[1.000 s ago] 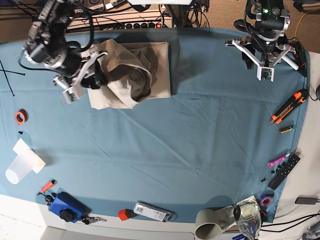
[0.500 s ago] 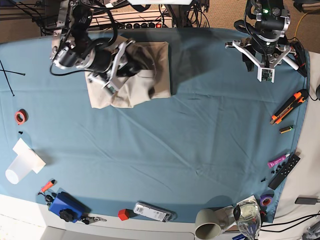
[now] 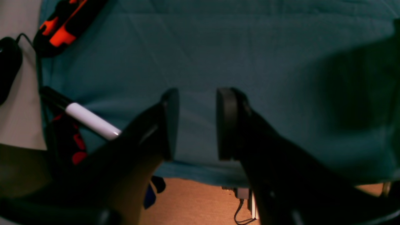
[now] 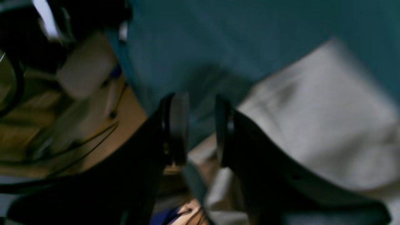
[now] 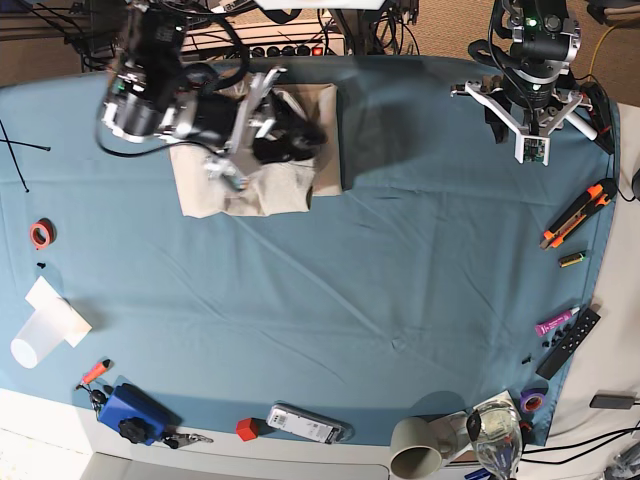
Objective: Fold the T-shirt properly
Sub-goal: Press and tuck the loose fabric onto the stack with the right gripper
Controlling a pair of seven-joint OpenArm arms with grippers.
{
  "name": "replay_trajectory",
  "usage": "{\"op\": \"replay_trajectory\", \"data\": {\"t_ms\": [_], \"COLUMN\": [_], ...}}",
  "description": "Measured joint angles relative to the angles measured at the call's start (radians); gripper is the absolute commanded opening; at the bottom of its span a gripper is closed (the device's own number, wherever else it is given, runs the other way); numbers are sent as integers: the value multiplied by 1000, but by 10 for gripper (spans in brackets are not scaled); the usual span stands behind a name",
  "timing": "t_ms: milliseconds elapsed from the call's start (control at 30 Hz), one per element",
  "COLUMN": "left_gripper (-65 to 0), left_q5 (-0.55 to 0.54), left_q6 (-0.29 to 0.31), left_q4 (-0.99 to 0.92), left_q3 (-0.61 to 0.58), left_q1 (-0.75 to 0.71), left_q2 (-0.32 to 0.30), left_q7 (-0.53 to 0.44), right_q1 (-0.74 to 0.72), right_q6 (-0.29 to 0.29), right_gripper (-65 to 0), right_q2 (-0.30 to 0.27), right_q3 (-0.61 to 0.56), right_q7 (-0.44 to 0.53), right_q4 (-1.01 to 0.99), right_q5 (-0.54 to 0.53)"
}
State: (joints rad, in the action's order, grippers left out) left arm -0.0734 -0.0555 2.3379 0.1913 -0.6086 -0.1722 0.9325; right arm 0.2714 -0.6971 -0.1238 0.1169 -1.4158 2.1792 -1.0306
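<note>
The beige T-shirt (image 5: 215,190) lies folded in a compact rectangle at the back left of the blue-teal cloth (image 5: 350,300). My right gripper (image 5: 300,140) hovers over the shirt's right half, and its arm hides the shirt's middle. In the right wrist view the gripper (image 4: 201,131) is blurred, with its jaws a narrow gap apart and nothing between them. The shirt (image 4: 312,125) lies to its right there. My left gripper (image 5: 532,148) hangs at the back right, far from the shirt. In its wrist view it (image 3: 197,125) is slightly open and empty above bare cloth.
An orange box cutter (image 5: 578,213), a pink marker (image 5: 555,321) and a black remote (image 5: 568,343) line the right edge. A white cup (image 5: 40,335) and red tape (image 5: 41,234) lie at the left. A blue item (image 5: 130,412), a mug (image 5: 415,450) and a glass (image 5: 495,435) stand along the front.
My right arm swept from the shirt's left edge rightward across it. The raised, bunched cloth now lies flatter and more compact. The left arm has not moved.
</note>
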Motion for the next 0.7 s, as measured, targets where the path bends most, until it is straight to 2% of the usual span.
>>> {"op": "replay_trajectory", "data": {"t_ms": [200, 300, 433, 600, 700], "left_gripper": [-461, -461, -461, -461, -461], "left_q5": [-12, -44, -44, -44, -44], "left_q6": [0, 0, 0, 0, 0], "left_q4": [0, 0, 0, 0, 0], "left_q3": [0, 0, 0, 0, 0], "left_q1": [0, 0, 0, 0, 0], "left_q2": [0, 0, 0, -1, 0], "left_q7": [-5, -14, -14, -14, -15], "right_q1": [11, 29, 47, 50, 47], "right_q6": [0, 0, 0, 3, -1], "right_gripper": [-495, -495, -495, -495, -495], "right_q2": [2, 2, 2, 5, 2], "right_q3": [283, 356, 319, 230, 163], "right_q7": [-1, 0, 4, 7, 34], "right_q4": [25, 9, -100, -291, -369], "right_q5": [80, 107, 102, 153, 131]}}
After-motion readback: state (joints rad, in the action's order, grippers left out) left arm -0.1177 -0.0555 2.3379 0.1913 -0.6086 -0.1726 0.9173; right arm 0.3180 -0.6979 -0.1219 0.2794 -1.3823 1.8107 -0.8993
